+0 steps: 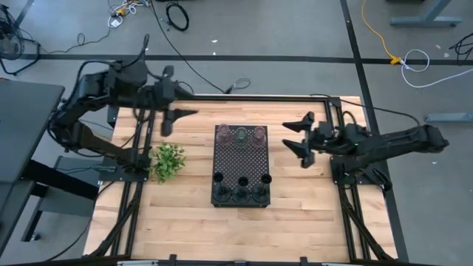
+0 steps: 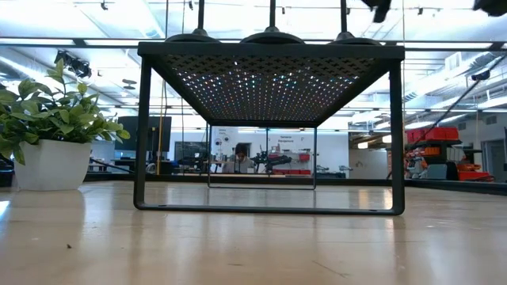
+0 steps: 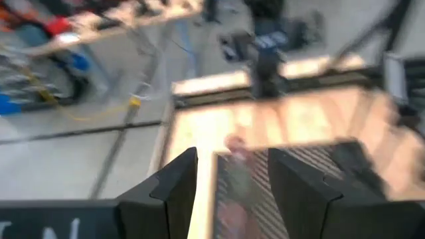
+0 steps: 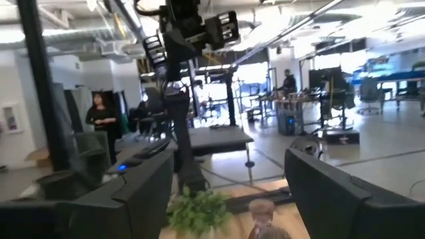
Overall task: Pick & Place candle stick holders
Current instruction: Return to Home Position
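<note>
Tinted glass cups [image 1: 242,134] line one end of the perforated shelf [image 1: 241,159] and black sticks [image 1: 242,179] the opposite end, so placing looks finished. Left gripper [image 1: 179,118] and right gripper [image 1: 290,135] hang off to either side, fingers spread and empty, which suits a return to rest.

Wooden table [image 1: 310,210] with perforated shelf [image 1: 240,159], potted plant [image 1: 168,161]

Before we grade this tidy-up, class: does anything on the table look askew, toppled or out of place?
Nothing stands out. Three glass cups stand in a row along one edge of the perforated shelf, three black stick holders along the opposite edge, none toppled. The plant sits upright beside it.
</note>
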### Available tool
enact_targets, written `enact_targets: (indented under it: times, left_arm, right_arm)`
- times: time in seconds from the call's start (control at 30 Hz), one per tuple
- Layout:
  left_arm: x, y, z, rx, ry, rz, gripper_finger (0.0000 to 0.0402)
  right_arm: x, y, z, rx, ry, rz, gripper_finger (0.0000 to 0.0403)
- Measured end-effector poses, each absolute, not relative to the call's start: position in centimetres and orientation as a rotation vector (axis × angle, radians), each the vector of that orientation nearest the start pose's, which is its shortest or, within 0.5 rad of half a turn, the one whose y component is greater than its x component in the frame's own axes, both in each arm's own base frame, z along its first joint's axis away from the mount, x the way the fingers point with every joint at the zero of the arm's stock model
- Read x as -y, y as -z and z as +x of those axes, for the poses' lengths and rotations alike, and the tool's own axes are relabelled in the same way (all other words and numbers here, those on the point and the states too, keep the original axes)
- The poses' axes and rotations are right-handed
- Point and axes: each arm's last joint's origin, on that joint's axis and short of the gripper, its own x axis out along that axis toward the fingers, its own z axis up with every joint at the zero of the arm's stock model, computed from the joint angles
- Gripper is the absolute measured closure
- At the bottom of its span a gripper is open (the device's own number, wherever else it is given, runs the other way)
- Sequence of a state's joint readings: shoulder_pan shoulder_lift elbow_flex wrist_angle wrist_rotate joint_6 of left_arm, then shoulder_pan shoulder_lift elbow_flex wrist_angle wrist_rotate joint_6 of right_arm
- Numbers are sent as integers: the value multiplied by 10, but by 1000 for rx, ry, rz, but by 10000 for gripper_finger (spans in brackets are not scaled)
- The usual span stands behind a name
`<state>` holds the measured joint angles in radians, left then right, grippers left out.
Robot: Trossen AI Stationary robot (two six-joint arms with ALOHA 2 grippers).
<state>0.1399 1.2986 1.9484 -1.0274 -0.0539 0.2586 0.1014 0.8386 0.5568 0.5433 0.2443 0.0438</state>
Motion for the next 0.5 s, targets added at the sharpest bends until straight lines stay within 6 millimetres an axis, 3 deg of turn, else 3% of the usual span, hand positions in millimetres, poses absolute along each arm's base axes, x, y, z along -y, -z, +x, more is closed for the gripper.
enact_targets:
  times: [0.13,0.27,0.5]
  left_arm:
    - [-23,-517,173,-416,-14,208,216]
    - [-20,-503,142,-398,-35,201,216]
    - [-16,-432,95,-278,-115,190,216]
  right_arm:
    - [-15,-316,167,202,101,121,117]
    - [-15,-310,148,93,77,81,117]
    - [-11,-312,109,85,74,153,117]
